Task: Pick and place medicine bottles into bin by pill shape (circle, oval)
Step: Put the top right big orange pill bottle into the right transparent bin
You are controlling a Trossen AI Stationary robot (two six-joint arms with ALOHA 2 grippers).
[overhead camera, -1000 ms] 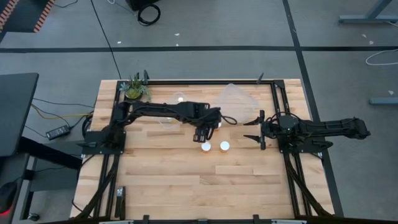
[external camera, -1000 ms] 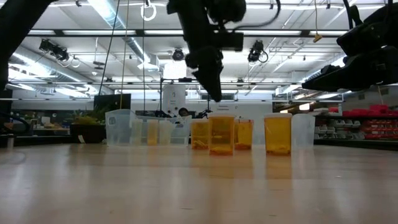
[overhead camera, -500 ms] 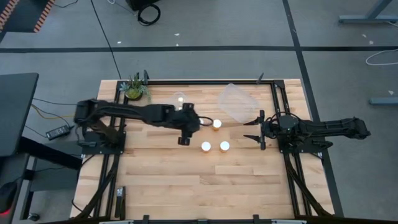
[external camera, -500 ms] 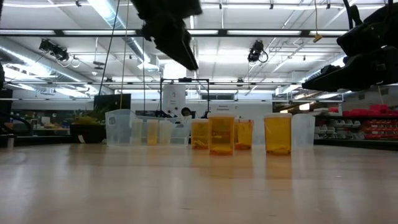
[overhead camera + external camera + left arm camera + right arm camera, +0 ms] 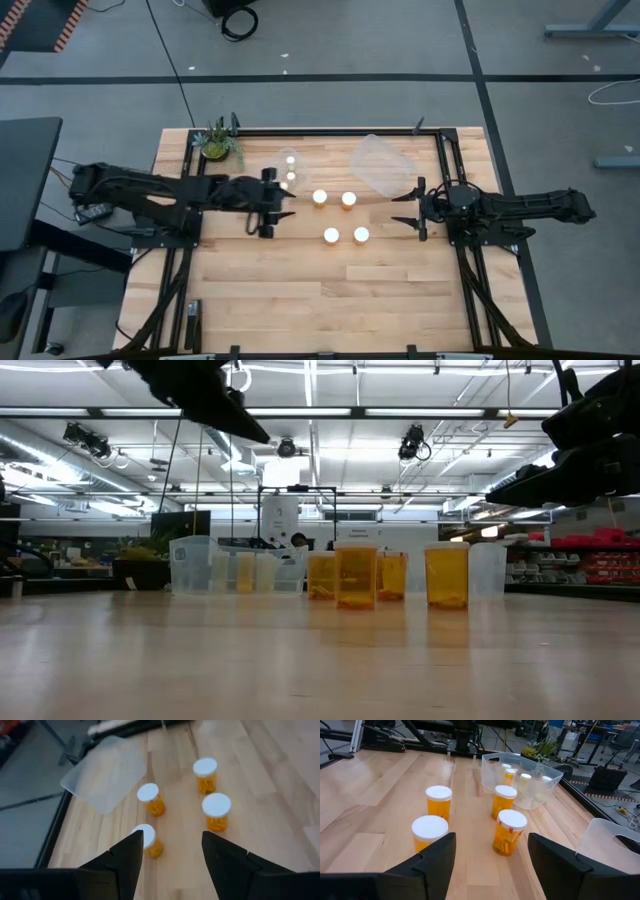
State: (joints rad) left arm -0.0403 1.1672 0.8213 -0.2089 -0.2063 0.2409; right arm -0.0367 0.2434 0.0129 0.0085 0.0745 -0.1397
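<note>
The left gripper (image 5: 268,204) is held above the table (image 5: 250,290) with its two fingers spread apart and with nothing between them; it is placed just beside the clear bin (image 5: 285,172), on the side of the bin that is toward the table middle, and it is pointed at the four orange bottles. In the left wrist view the gap between the fingers (image 5: 127,857) is seen clearly, and the orange bottles are seen beyond it, apart from the gripper. The four orange medicine bottles (image 5: 320,198) with white caps are standing upright in a loose group on the bare wood, on the side of the clear bin away from the left arm; two of them are nearer to the bin and two are farther from it, and no one is touching another. Inside the clear bin several smaller bottles with white caps (image 5: 522,778) are seen, standing upright near one another. A second clear bin (image 5: 382,166) is lying at the table edge, well apart from the first bin, with the orange bottles between the two bins and a little to one side. The right gripper (image 5: 408,209) is waiting on the far side of the orange bottles from the clear bin, also with fingers spread and holding nothing. A small potted plant (image 5: 217,143) is standing near the clear bin, at the table corner.
</note>
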